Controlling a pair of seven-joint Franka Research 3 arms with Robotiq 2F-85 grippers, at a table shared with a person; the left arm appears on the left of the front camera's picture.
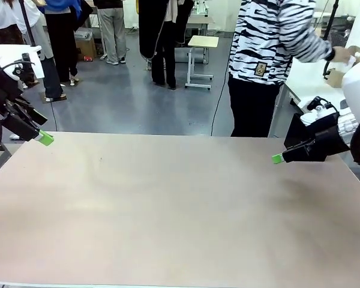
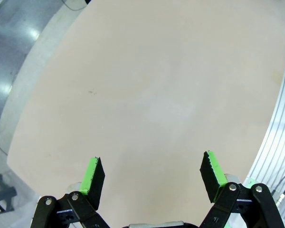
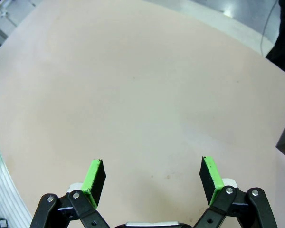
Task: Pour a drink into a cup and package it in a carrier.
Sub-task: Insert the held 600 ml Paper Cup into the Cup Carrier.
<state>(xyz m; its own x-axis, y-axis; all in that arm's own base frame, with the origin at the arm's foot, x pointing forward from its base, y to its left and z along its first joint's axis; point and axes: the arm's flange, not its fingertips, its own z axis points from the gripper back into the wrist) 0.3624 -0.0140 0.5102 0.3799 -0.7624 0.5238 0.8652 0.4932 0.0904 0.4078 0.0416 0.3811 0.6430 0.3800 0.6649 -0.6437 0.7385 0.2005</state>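
Observation:
The drink, the cup and the carrier are not on the beige table. My left gripper (image 1: 45,138) hangs at the table's far left edge, and in the left wrist view it (image 2: 152,175) stands open with nothing between its green pads. Over the far right of the table my right gripper (image 1: 278,158) points toward the middle. Its jaws (image 3: 152,176) are wide apart above bare tabletop, holding nothing.
The beige table (image 1: 180,210) spreads between both arms. A person in a black-and-white striped top (image 1: 270,48) stands at the far right side, reaching toward a white side table (image 1: 315,84). Other people and a small stool (image 1: 201,60) stand farther back.

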